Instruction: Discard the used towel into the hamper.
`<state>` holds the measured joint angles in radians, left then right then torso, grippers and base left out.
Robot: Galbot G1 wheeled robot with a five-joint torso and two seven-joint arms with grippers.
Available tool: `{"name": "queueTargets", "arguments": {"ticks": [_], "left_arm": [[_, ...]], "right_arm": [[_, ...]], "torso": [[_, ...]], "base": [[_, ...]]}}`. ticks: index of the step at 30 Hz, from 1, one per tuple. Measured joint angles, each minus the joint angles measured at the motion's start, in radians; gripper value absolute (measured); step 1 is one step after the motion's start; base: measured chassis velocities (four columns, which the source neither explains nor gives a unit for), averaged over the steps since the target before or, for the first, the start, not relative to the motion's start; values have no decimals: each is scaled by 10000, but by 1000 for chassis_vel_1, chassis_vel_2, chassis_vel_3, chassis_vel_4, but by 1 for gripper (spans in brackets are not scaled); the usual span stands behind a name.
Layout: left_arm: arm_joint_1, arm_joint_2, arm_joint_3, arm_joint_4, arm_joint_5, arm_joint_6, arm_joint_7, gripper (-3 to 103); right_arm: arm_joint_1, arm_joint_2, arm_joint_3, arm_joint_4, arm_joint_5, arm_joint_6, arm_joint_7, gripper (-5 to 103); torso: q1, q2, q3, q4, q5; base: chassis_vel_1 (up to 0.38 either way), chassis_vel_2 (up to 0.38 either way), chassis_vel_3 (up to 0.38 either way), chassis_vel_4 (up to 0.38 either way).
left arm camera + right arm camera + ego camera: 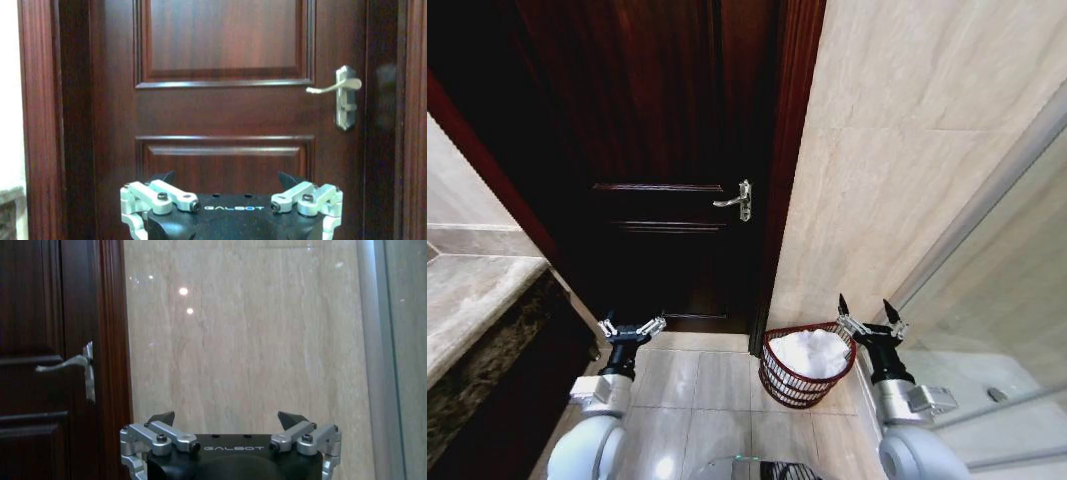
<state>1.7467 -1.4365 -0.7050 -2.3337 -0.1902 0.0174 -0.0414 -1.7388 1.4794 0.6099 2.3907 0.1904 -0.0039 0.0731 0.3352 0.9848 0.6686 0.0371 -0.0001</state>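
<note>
Head view: hamper [805, 372] holds a white towel [809, 352]

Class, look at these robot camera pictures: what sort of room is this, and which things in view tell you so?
Probably a bathroom: beige stone-tiled walls, a marble vanity counter, a glass shower screen, and a reddish-brown openwork hamper holding a white towel beside the dark wooden door.

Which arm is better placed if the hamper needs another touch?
Right, probably. The right gripper, open and empty, is just beside the hamper rim, with the white towel already inside. The left gripper, also open, faces the door, farther off.
</note>
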Motion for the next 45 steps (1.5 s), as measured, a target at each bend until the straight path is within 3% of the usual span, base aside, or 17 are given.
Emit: {"name": "queueTargets", "arguments": {"ticks": [9,26,36,45], "left_arm": [[-98,-110,127,-337,242,423,-265,100],[-140,-79,119,-361,256,421,-300,100],[-258,-125,130,-433,167,494,-307,100],[-262,-193,136,-469,132,645,-323,100]], "right_arm": [[48,86,-131,101,-270,-181,-86,100],[227,49,-136,6,-326,-253,-55,100],[434,-41,-144,84,-308,-518,8,100],[456,-79,-247,105,-353,-546,23,100]], "torso": [[205,470,264,0,1],[535,1192,654,0,1],[815,1815,996,-1,1],[941,2084,1142,0,1]], "base": [[0,0,0,0],[0,0,0,0],[0,0,0,0],[0,0,0,0]]}}
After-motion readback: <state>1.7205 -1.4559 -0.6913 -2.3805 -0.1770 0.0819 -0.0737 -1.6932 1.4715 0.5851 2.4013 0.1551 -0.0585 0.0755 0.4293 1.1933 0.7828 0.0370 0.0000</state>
